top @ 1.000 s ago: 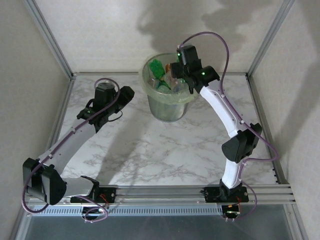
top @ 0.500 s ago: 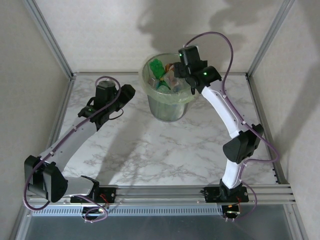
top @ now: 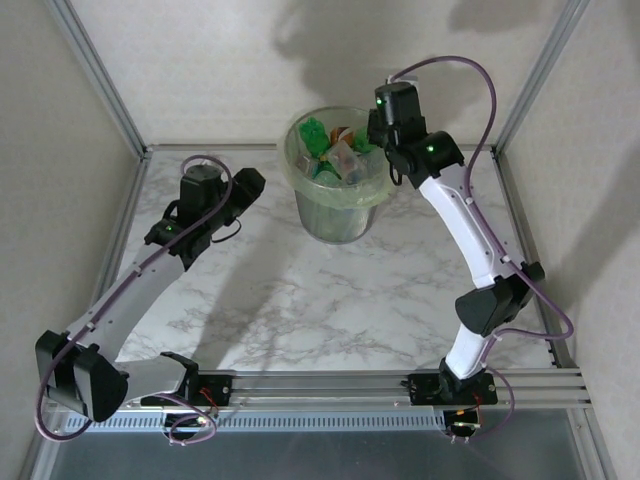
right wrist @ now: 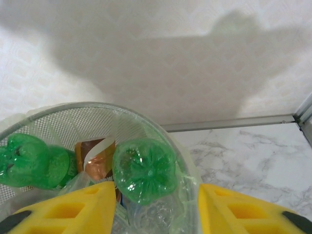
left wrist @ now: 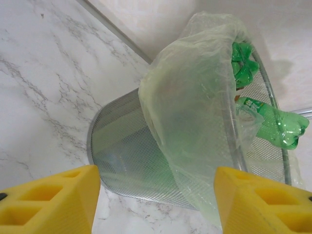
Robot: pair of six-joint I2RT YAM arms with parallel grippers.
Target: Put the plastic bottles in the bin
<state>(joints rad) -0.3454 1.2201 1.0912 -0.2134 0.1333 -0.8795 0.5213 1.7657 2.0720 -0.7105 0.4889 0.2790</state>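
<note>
Plastic bottles point(top: 335, 155): a mixed lot, green, clear and orange-labelled, heaped inside the bin point(top: 335, 215) up to and above its rim; every bottle in view lies there, so the task is judged complete or all but, with nothing left beyond clearing the arms. Orientation: the nearest green bottle point(right wrist: 144, 170) presents its petalled base upward, long axis running roughly down into the heap; a second green bottle point(left wrist: 273, 127) leans base-outward over the rim, long axis tilted; others lie slantwise. Bin: upright mesh pail, pale green liner point(left wrist: 190, 97) folded over the rim, standing at the far middle of the marbled tabletop point(top: 330, 290). Right claw point(right wrist: 157, 204): above the bin's right rim, fingers parted, gripping nothing. Left claw point(left wrist: 156, 195): beside the bin to its left, apart from it, about half spread, empty
</note>
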